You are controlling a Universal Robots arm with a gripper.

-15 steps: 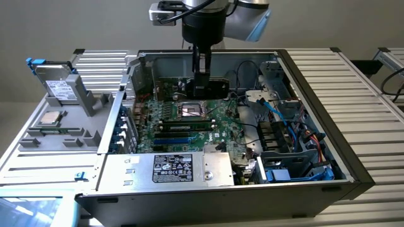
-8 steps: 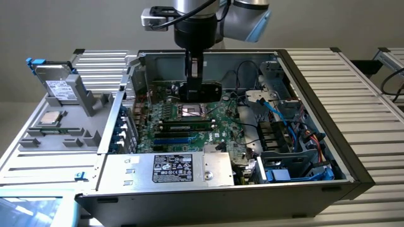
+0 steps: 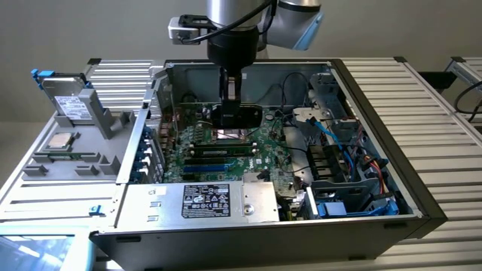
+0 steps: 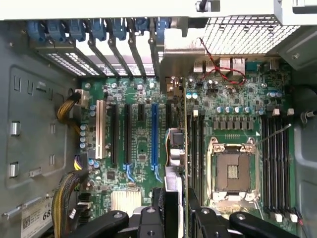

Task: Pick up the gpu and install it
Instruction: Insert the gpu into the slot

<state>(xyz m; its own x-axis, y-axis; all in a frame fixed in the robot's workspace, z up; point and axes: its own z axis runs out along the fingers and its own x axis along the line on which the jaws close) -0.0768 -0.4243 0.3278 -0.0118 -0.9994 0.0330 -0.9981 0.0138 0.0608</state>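
Gpu (image 3: 237,116), picked up and clamped on edge in the gripper (image 3: 229,104), hung inside the open computer case (image 3: 249,243) just above the motherboard (image 4: 141,146) near its blue slot (image 4: 154,134); seating apparently remained undone.

One gpu (image 3: 237,116), one motherboard (image 4: 143,148) (green), one arm (image 3: 233,28).

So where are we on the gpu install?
Done: pickup. The gripper is closed on the gpu, held inside the open case.
In hand: the card hangs edge-down above the motherboard, not touching it as far as the exterior view shows.
Left: seating. The expansion slots, the blue slot included, stand empty in the wrist view.
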